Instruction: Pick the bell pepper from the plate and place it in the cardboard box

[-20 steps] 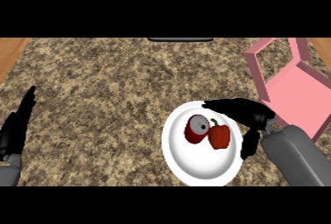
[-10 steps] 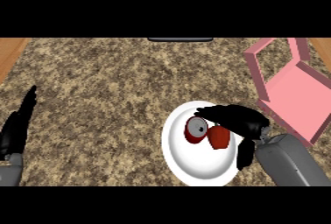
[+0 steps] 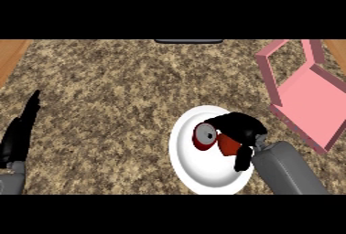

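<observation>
A red bell pepper point(image 3: 205, 137) lies on a white plate point(image 3: 196, 171) at the lower middle of the head view. My right hand point(image 3: 240, 129) sits over the pepper's right side, fingers curled round it and hiding part of it. A pink cardboard box point(image 3: 307, 98) stands open at the right edge, its flaps raised, a short way up and right of the plate. My left hand point(image 3: 20, 135) rests at the left edge with straight fingers pointing up, holding nothing.
The speckled brown counter point(image 3: 121, 91) spreads left of and behind the plate. Wooden strips point(image 3: 10, 52) show at the far left and right top corners. A dark object point(image 3: 188, 41) sits at the counter's back edge.
My right hand has slid left and down across the plate and curled onto the pepper. The left hand has stayed put.
</observation>
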`<state>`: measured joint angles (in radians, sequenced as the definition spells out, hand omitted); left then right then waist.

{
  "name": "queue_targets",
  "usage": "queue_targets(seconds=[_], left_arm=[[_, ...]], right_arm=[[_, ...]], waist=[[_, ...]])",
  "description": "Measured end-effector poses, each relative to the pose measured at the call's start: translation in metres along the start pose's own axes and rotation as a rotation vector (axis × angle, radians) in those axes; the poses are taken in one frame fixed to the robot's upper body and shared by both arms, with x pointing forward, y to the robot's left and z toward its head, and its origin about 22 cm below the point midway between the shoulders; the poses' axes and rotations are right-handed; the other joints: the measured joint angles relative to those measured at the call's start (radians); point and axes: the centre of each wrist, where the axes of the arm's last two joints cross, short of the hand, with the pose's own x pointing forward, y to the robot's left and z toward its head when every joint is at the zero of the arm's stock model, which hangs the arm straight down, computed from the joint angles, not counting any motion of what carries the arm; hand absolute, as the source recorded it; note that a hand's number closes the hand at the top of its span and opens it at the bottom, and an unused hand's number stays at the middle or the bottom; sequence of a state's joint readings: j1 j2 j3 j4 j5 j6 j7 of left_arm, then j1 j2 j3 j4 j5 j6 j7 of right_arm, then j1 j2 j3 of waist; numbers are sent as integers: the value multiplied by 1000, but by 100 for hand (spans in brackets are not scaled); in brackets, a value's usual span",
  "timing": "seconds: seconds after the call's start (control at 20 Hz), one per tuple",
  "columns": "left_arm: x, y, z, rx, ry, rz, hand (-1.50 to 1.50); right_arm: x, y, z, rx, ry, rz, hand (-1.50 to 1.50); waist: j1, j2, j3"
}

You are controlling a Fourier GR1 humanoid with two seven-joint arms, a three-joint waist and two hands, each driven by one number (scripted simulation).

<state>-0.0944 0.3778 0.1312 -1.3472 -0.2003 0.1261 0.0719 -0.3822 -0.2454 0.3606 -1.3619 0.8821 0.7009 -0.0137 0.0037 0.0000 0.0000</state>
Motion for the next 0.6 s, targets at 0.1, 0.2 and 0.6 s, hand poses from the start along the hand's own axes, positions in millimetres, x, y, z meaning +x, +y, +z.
queue_targets(seconds=[0.1,0.2,0.6], left_arm=[[-4,4,3,-1,-1,-4,0],[-3,5,3,8,-4,-5,0],[-6,12,2,29,11,1,0]], right_arm=[[2,6,-3,-50,2,30,150],[0,11,-6,-115,-9,59,150],[-86,10,42,-304,111,57,150]], waist=[[1,-1,0],[2,-3,-1],[-29,-3,0]])
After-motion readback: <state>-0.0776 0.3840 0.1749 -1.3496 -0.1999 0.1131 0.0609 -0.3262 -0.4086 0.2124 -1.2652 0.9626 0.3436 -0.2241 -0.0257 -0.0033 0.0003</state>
